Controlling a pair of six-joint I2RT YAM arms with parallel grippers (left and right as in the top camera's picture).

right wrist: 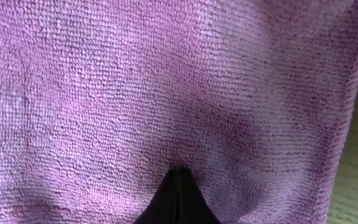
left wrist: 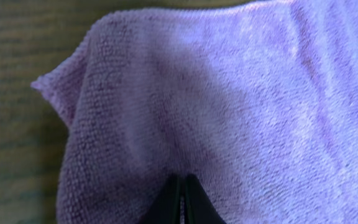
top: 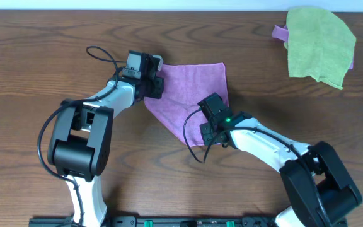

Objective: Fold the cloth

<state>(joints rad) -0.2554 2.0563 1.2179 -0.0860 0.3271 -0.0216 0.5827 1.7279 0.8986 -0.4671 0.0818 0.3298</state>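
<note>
Overhead view of a brown wooden table (top: 36,50) with a small purple cloth (top: 191,88) of soft terry texture lying near its middle, spread mostly flat and narrowing toward its near edge. The left gripper (top: 155,81) sits at the cloth's far left corner. Its wrist view shows the two dark fingers pressed together, pinching fabric that puckers and lifts around the tips. The right gripper (top: 210,125) sits at the cloth's near right edge. Its fingers are likewise closed tight on the pile, with creases running into the tips. Well beyond the cloth's far right corner lies a mostly flat, light-green cloth (top: 320,44), with a strip of purple fabric (top: 280,31) showing from under it.
</note>
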